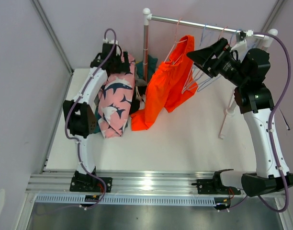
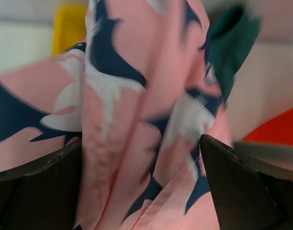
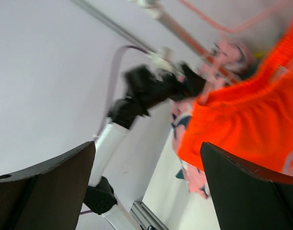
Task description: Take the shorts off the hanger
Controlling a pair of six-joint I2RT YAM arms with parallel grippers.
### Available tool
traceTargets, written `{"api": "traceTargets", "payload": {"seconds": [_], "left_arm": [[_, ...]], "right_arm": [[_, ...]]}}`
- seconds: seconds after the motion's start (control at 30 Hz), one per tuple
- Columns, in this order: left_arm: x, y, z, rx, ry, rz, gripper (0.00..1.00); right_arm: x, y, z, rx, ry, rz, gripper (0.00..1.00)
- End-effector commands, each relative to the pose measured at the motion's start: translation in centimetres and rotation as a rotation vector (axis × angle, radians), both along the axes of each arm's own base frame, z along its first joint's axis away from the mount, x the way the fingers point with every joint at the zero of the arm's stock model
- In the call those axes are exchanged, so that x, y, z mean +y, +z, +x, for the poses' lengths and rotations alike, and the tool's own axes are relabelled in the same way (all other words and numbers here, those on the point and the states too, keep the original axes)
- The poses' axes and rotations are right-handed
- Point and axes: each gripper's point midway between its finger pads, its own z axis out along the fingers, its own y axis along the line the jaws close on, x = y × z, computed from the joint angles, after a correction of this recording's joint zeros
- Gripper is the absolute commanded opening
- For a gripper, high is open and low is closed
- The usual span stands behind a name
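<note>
Top view: the orange shorts (image 1: 166,88) are hanging from a hanger (image 1: 177,45) on the rail (image 1: 194,21). The pink patterned shorts (image 1: 115,103) are heaped on the white surface (image 1: 185,139) beside the left arm.

Left wrist: left jaws are wide apart with pink fabric loose between them, teal shorts (image 2: 232,43) behind.

Right wrist: right jaws are spread too, nothing in them, and the orange shorts sit just beyond.

Layout around the rack post (image 1: 146,48)
Right of the post, hanging shorts (image 1: 168,88) dangle from the rail (image 1: 194,21); left of it, heaped shorts (image 1: 115,103) lie on the tabletop (image 1: 185,143); bare hangers (image 1: 199,79) hang farther right.
</note>
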Motion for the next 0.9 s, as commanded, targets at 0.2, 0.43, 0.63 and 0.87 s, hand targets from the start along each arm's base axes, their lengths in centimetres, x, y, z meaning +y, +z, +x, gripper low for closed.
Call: {"api": "traceTargets", "payload": {"seconds": [0.2,0.43,0.63,0.87], "left_arm": [[-3.0,6.5,-13.7,-0.148,-0.076,-0.058,0.99],[-2.3,6.4,-22.6,-0.208,-0.15,-0.141,0.99],[-1.9,7.4,-26.2,-0.269,-0.218,-0.166,0.99],[-4.0,7.7,-27.7,-0.276,-0.347,-0.236,0.99]], "right_arm": [[6.1,6.4,2.2,-0.224,0.153,0.014,0.97],[6.9,2.8,7.3,-0.156,0.092,-0.038,0.95],[7.5,-0.8,9.9,-0.091,0.064,-0.08,0.92],[8.6,-2.9,11.6,-0.059,0.049,-0.098,0.89]]}}
